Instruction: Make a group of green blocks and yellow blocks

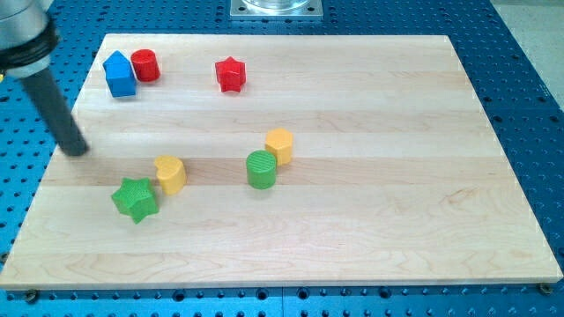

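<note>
Left of centre, the green star block (135,199) touches a yellow block (170,174); mid-frame, the ribbed green cylinder (261,169) touches a yellow hexagonal block (279,144). My tip (77,150), a bare gripperless rod, is moving just above the board's left edge, holding nothing

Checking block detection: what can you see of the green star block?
The green star block is a star-shaped prism with a ribbed, printed-plastic look, lying flat on the wooden board near the view's bottom left. A yellow block, rounded in outline, sits just up and to its right, close or perhaps barely touching. My tip is up and to the left of the star, at the board's left edge, clearly apart from it.
</note>
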You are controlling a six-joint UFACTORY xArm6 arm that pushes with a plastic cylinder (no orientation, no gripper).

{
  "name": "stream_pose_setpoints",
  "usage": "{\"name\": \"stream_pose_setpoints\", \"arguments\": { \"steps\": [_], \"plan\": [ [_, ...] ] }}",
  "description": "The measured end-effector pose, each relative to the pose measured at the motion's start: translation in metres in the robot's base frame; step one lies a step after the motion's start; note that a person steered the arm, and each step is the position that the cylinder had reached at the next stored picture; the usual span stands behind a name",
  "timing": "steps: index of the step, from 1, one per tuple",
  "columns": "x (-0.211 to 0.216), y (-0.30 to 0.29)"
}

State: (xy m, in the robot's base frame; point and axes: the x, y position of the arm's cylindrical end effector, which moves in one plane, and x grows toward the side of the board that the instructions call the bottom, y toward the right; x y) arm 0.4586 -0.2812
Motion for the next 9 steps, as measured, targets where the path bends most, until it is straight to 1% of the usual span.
{"name": "stream_pose_setpoints", "arguments": {
  "steps": [1,2,3,4,5,7,8,9],
  "plan": [
    [0.061,0.002],
    [0.107,0.037],
    [0.101,0.092],
    [0.078,0.147],
    [0.047,0.162],
    [0.05,0.156],
    [0.066,0.102],
    [0.051,0.076]
  ]
}}
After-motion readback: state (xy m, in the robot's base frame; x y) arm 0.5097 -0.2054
